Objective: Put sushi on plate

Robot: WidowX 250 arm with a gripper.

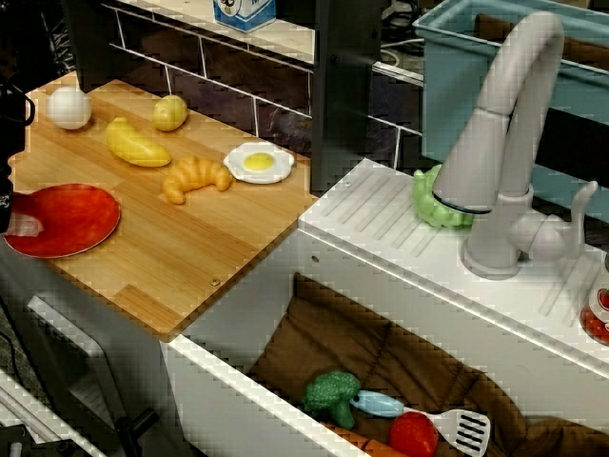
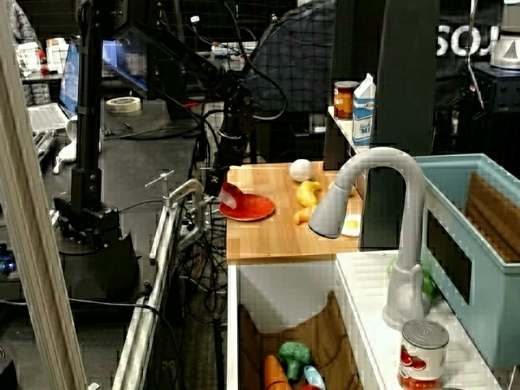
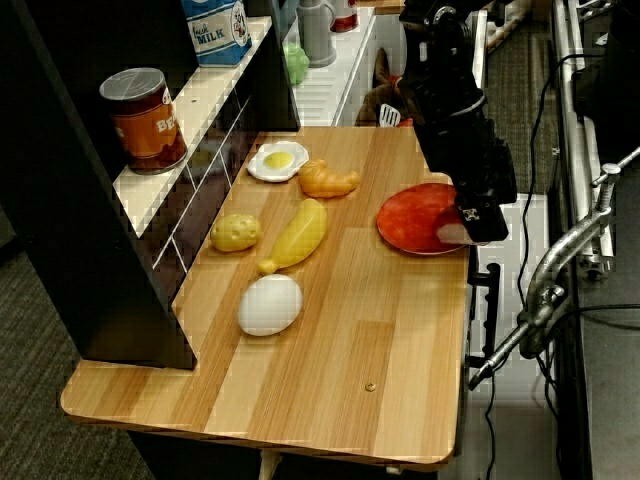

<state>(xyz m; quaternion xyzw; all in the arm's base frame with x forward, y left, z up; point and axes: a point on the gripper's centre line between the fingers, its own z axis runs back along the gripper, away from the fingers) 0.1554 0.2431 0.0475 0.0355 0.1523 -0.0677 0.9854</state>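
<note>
My end effector point(image 3: 470, 225) hangs at the plate's point(image 3: 415, 215) outer edge, at the bench point(image 3: 330, 340) side. The sushi point(image 3: 448, 232) sits between its fingers, apparently clamped, low over the plate's rim; I cannot tell whether it touches. Further in lie a croissant point(image 3: 328, 179), fried egg point(image 3: 277, 160), banana point(image 3: 297, 234), potato point(image 3: 235, 232) and white egg point(image 3: 269, 304).

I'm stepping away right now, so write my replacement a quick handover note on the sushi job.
Claw: at the plate's outer edge, over the counter's edge; open or shut is unclear.
Sushi: at the claw's tip over the plate's rim; whether it is gripped or resting is unclear.
Plate: on the wooden counter beside the croissant.
Done: sushi brought to the plate.
Left: confirm release, back the claw away.
</note>
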